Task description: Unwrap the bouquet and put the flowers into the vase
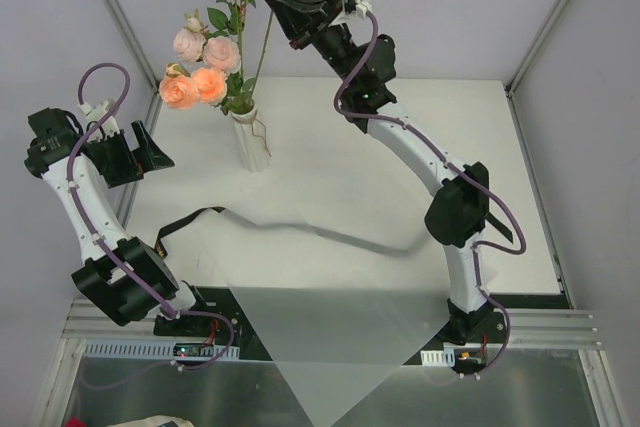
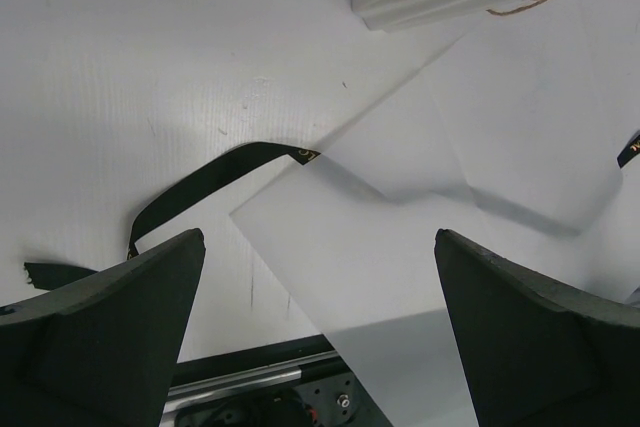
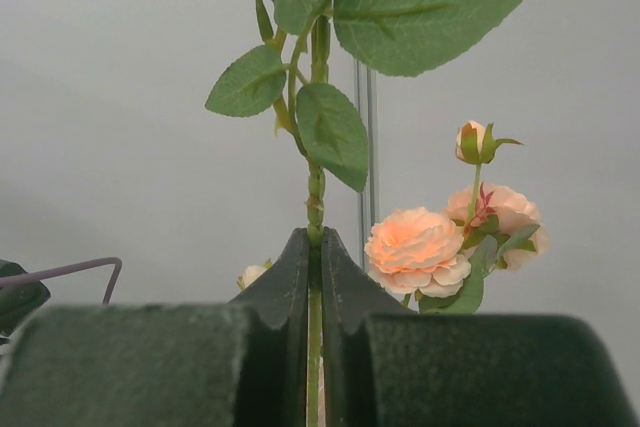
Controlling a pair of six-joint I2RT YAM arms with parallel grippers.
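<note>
Top external: peach/pale-pink flowers [image 1: 208, 84] upright in sm. ribbed whitish vase [image 1: 250, 143]

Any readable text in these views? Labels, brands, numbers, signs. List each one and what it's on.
No text is legible in any view.
Black ribbon: a speck of gold marking at its end by the white paper, too small to read.
Circuit board at the left arm's base: any print is too small to read.
Vase and flowers: no marks visible.
</note>
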